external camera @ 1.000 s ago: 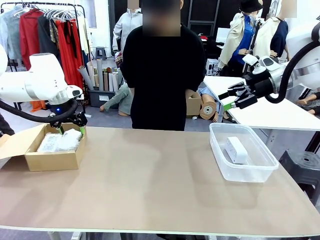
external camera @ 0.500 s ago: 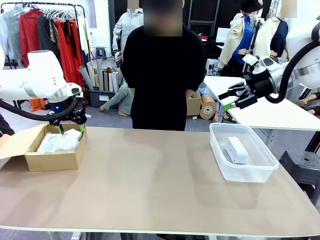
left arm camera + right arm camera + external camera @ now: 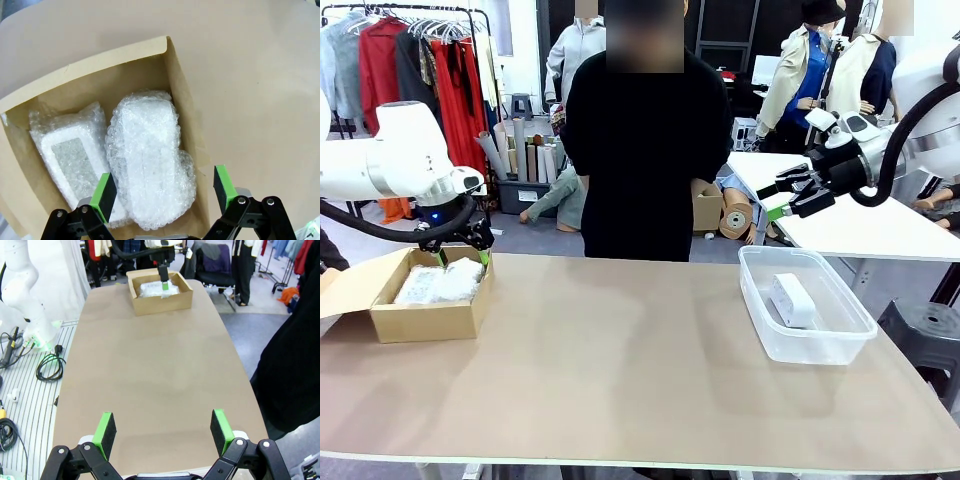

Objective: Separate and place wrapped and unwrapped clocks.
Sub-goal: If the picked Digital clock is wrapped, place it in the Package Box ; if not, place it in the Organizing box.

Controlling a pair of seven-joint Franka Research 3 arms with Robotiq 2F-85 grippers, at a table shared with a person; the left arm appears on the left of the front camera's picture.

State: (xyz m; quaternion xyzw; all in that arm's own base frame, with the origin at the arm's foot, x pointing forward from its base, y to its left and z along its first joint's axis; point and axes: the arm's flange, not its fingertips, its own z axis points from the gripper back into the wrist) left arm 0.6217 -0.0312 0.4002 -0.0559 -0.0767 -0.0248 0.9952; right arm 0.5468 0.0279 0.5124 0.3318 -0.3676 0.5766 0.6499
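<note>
Two wrapped clocks lie side by side in the open cardboard box [image 3: 100, 65]: a white bubble-wrap bundle [image 3: 150, 155] and a clear-plastic bundle with a grey label [image 3: 70, 155]. My left gripper [image 3: 165, 192] hangs open just above them, its fingers straddling the bubble-wrap bundle without touching it. From the front, the left gripper [image 3: 462, 258] sits over the box [image 3: 420, 322] at the table's left. The bare white clock [image 3: 790, 298] lies in a clear plastic tub [image 3: 820, 350] on the right. My right gripper [image 3: 770, 203] is open and empty, raised above and behind the tub.
A person in black [image 3: 640, 150] stands at the table's far edge, hands out of sight. The tan tabletop [image 3: 620, 370] stretches between box and tub. In the right wrist view, the open right gripper [image 3: 164, 429] looks along the table toward the box [image 3: 162, 305].
The left arm has shifted very slightly above the box. The right arm, the person and the clocks have not moved.
</note>
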